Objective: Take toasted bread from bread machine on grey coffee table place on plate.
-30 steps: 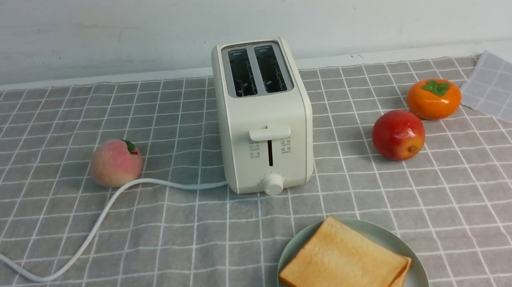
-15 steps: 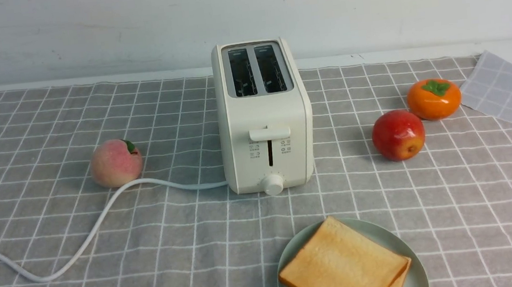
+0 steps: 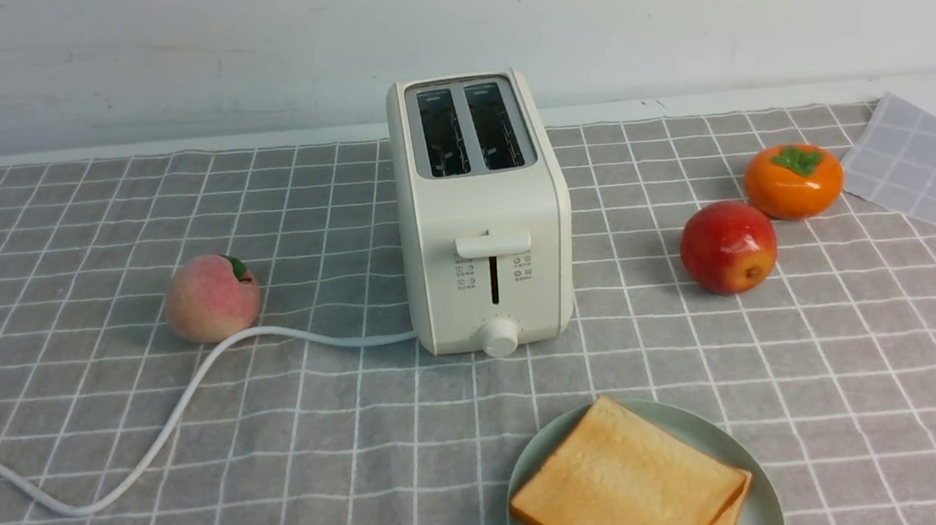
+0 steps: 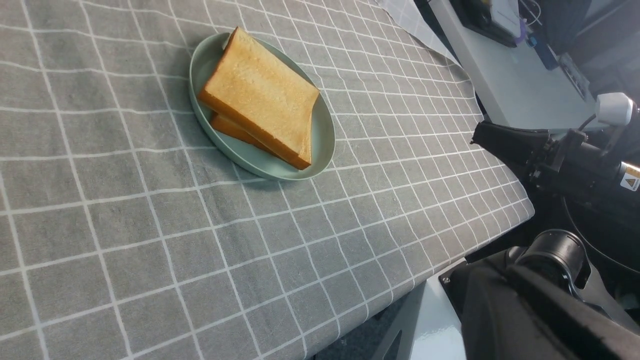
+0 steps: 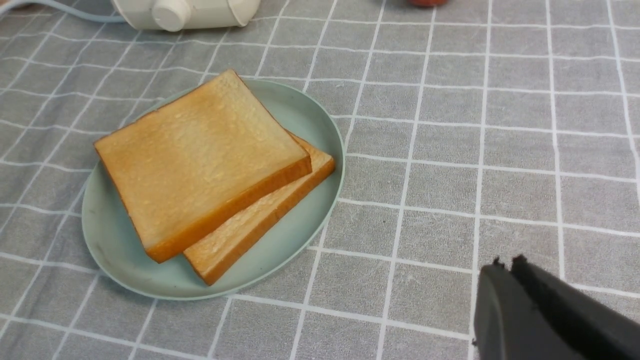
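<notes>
Already stacked, both slices of toasted bread (image 5: 200, 160) lie on the plate (image 5: 107, 240), just beside the right gripper (image 5: 510, 265), clenched and empty; any low sweep of that gripper risks nudging the askew top slice off. The left gripper is closed.

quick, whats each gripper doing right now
left gripper: closed, holding nothing.
right gripper: closed, empty, beside the plate.

Matte black pincer (image 5: 505, 267), black arm, white-capped joint
</notes>
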Robot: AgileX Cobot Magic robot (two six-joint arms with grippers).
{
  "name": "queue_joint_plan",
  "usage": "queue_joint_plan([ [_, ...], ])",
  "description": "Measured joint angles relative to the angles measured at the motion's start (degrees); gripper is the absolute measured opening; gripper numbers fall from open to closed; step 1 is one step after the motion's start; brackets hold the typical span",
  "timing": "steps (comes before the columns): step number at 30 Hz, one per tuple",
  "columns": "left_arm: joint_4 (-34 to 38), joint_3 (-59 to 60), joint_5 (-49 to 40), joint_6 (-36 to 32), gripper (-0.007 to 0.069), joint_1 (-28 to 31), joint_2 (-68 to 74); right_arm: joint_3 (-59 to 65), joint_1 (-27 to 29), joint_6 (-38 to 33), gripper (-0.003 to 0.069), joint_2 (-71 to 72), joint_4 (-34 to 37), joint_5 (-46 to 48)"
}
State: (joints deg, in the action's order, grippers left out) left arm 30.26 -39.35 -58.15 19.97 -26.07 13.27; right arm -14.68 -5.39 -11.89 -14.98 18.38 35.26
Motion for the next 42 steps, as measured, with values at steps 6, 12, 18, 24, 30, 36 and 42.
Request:
queue_joint_plan([
  [6, -4.23, 0.07, 1.14, -1.42, -0.0004, 0.23, -1.87, 0.0, 0.0, 0.0, 0.0032, 0.0, 0.0, 0.0],
  [12, -22.86, 6.32, 15.15, -6.65, -0.0001, 6.35, -5.41, 0.0, 0.0, 0.0, 0.0038, 0.0, 0.0, 0.0],
  [18, -34.08, 20.03, 29.21, -5.74, 0.0001, 13.43, -11.82, 0.0, 0.0, 0.0, 0.0046, 0.0, 0.0, 0.0],
  [24, -32.45, 35.92, 41.84, -4.22, 0.0003, 20.85, -13.9, 0.0, 0.0, 0.0, 0.0055, 0.05, -0.02, 0.0],
  [30, -33.49, 40.1, 39.19, -3.99, 0.0007, 20.85, -13.9, 0.0, 0.0, 0.0, 0.0062, 0.05, -0.02, 0.0],
  [36, -33.81, 40.96, 33.9, -3.8, 0.0013, 19.84, -13.9, 0.0, 0.0, 0.0, 0.0071, 0.05, -0.02, 0.0],
  [42, -33.88, 40.96, 33.9, -3.8, 0.0017, 19.36, -13.9, 0.0, 0.0, 0.0, 0.0079, 0.05, -0.02, 0.0],
])
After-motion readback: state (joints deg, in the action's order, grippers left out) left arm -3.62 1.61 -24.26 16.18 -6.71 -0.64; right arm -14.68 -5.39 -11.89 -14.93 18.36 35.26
